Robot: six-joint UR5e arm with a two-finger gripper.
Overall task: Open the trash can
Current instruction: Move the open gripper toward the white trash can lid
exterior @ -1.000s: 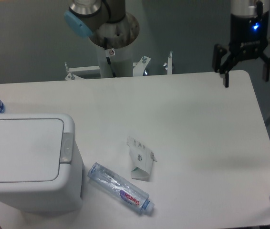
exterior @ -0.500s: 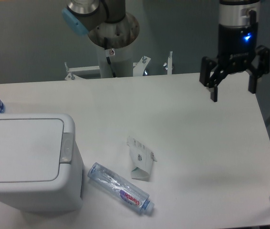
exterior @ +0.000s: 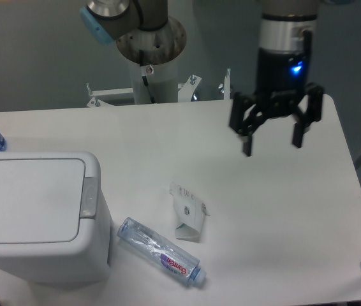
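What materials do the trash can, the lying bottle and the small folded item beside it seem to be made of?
The trash can looks like white matte plastic: smooth rounded corners, with a grey latch. The bottle seems thin clear plastic, since the table shows through it, with a printed label. The folded item is probably white cardboard or paper: flat creased panels with dark print.

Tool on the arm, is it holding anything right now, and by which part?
Nothing is held. The tool hangs open and empty above the table, apart from the trash can.
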